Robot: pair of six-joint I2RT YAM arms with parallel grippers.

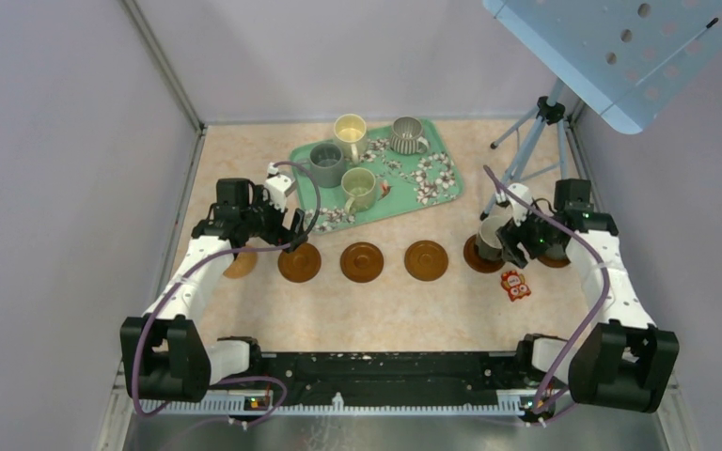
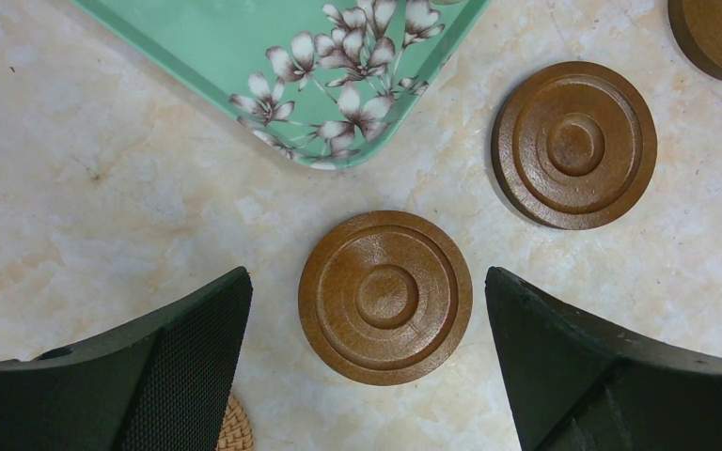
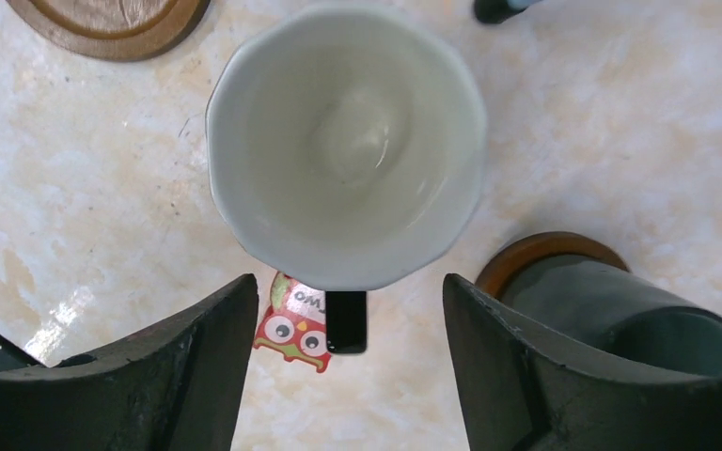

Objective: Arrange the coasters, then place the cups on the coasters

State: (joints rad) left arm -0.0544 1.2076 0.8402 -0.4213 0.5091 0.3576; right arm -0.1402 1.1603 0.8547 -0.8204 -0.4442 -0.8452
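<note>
The left claw (image 2: 367, 280) gaped open over a coaster (image 2: 385, 297) beside the tray's (image 2: 197, 38) near edge — the right claw (image 3: 350, 287), open too, straddled the handle of a mug (image 3: 346, 141) right of that tray

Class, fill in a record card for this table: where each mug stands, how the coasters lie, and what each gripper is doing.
Tray: holds grey mug, cream mug, ribbed mug, green mug
Coasters: six in a row in front of the tray
Black mug: on the fifth coaster from the left
Dark green mug: on the rightmost coaster
Left gripper: open, above a bare coaster
Right gripper: open, fingers either side of the black mug's handle
Owl trinket: on the table by the black mug
</note>
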